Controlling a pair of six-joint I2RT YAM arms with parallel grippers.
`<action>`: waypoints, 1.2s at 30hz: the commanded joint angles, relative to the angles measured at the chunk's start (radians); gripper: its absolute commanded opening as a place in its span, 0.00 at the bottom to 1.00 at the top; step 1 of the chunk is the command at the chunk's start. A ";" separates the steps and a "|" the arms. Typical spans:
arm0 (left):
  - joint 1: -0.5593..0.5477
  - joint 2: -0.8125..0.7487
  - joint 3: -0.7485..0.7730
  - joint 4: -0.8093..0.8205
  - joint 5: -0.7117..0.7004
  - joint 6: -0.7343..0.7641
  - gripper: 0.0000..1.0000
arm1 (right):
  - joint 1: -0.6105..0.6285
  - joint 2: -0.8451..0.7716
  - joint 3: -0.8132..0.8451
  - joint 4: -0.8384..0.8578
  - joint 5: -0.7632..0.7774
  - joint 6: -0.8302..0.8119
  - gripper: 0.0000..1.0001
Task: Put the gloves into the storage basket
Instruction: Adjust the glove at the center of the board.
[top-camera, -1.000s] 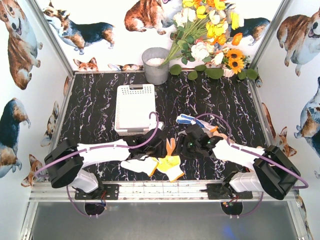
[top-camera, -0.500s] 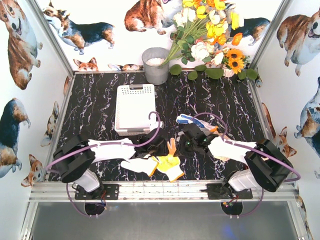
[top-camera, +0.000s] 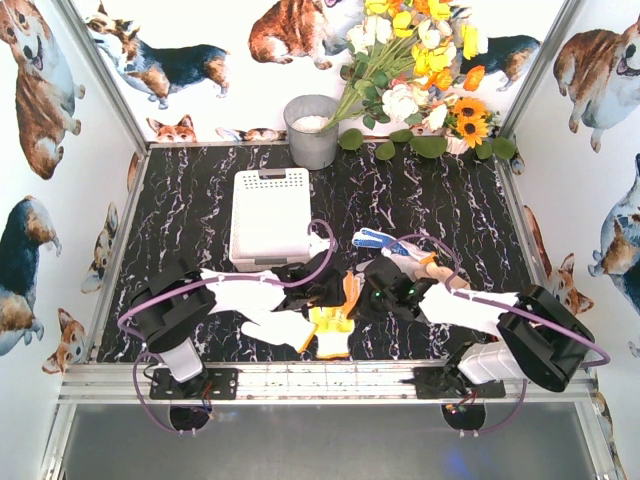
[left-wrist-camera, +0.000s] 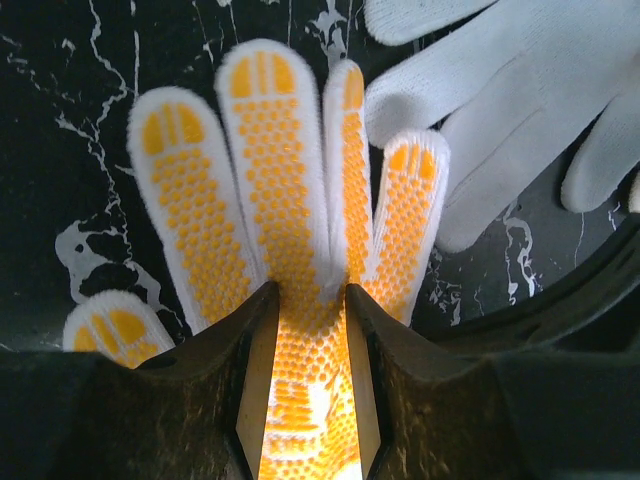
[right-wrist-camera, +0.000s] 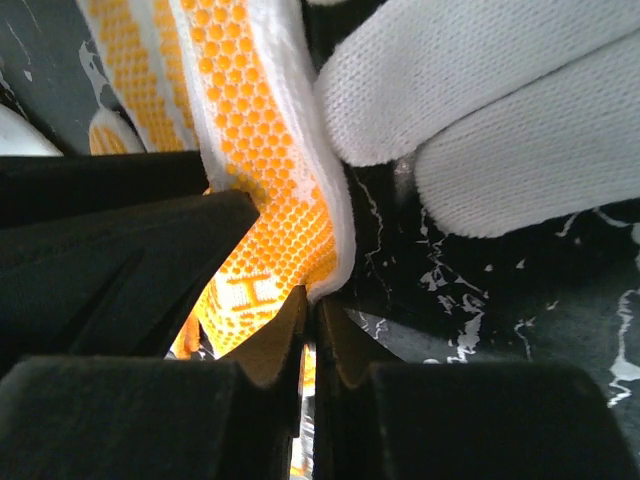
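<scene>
Near edge: grips orange-dotted knit glove (left-wrist-camera: 290, 200) across the palm with left gripper (left-wrist-camera: 305, 400), pinches its white hem with right gripper (right-wrist-camera: 312, 340), jaws nearly together. Lies touching plain white knit glove (top-camera: 275, 328) on black marbled table (top-camera: 180, 200). Further back, blue-dotted glove (top-camera: 372, 238), then white perforated rectangular storage basket (top-camera: 270, 215); beyond, round grey metal bucket (top-camera: 312, 135).

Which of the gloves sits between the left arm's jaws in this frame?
The orange-dotted glove, dotted side up with its fingers fanned. The plain white glove lies beside it, outside that gap, and the blue-dotted glove is farther off.
</scene>
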 joint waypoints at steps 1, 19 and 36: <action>0.024 0.046 0.012 -0.046 -0.024 0.053 0.29 | 0.046 0.004 -0.034 -0.041 0.093 0.069 0.00; 0.037 -0.039 -0.088 -0.011 0.038 0.038 0.29 | 0.041 -0.046 -0.035 -0.136 0.197 0.068 0.00; 0.037 -0.301 0.002 -0.103 0.078 0.268 0.81 | 0.032 -0.320 0.161 -0.526 0.355 -0.090 0.52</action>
